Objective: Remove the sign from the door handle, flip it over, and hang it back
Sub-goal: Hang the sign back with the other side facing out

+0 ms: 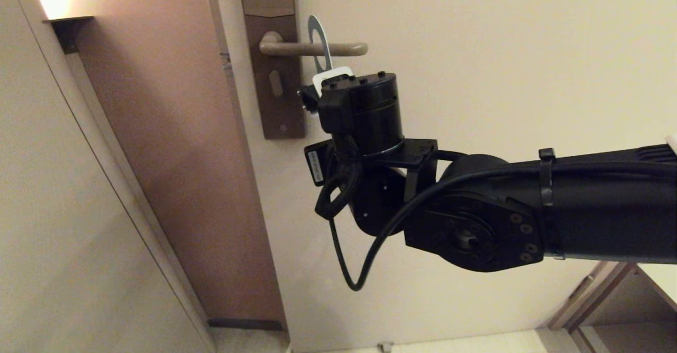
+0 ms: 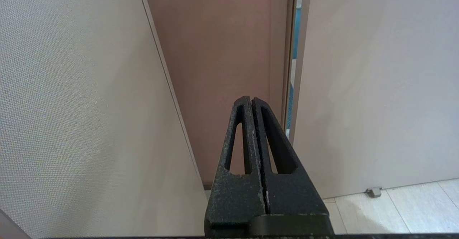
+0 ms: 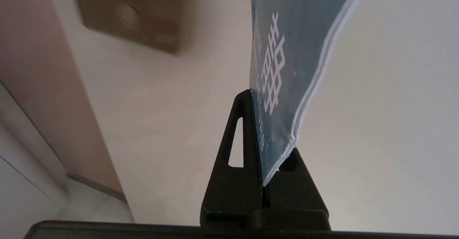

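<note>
Head view: the right arm reaches in from 3 o'clock toward the door, and its right pincer (image 1: 316, 94) sits just below the door handle (image 1: 313, 48), mostly hidden behind the black wrist housing. The sign (image 1: 319, 43) hangs edge-on, its oval hole looped around the lever about midway along it; the rounded top rises above the lever toward 12 o'clock, and the white lower end disappears into the pincer. The handle projects horizontally toward 3 o'clock from the tall brown lock plate (image 1: 277, 78), which is fixed to the pale door (image 1: 476, 51).

Right wrist view: the right pincer (image 3: 257, 99) is clamped on the lower end of the sign (image 3: 287, 52), the card held between the two black fingers (image 3: 235, 181). The blue face with white lettering shows, and the card bows slightly above the grip. The lower corner of the lock plate (image 3: 132, 13) appears blurred toward 11 o'clock.

Left wrist view: the left pincer (image 2: 252, 99) has its fingers pressed together with nothing between them; it points at the gap between the brown door frame (image 2: 222, 52) and the pale door (image 2: 376, 70), well apart from the handle.
</note>
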Available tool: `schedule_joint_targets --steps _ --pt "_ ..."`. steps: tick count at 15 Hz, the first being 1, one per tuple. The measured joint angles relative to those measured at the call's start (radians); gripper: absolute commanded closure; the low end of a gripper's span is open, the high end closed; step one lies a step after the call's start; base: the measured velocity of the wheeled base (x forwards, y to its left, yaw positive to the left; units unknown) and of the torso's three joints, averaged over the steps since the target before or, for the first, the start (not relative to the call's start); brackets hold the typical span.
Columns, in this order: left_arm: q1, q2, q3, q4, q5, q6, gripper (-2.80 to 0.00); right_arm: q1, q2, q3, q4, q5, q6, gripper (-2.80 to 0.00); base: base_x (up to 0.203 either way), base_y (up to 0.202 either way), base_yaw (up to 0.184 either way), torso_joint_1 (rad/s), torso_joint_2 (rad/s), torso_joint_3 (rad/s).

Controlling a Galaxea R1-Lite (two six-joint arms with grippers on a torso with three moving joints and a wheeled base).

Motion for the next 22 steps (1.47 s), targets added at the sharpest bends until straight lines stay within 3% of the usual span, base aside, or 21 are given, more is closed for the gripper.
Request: schedule_joint_targets --steps 5,22 --pt "0.0 0.0 0.0 0.0 0.0 0.0 0.0 0.029 0.063 -0.104 0.005 -0.019 0.0 0.0 0.0 0.0 0.0 0.0 0.0 0.0" --pt "0.0 0.0 0.0 0.0 0.0 0.0 0.0 0.06 0.099 -0.111 0.002 -0.016 0.0 0.0 0.0 0.0 0.0 0.0 0.0 0.0"
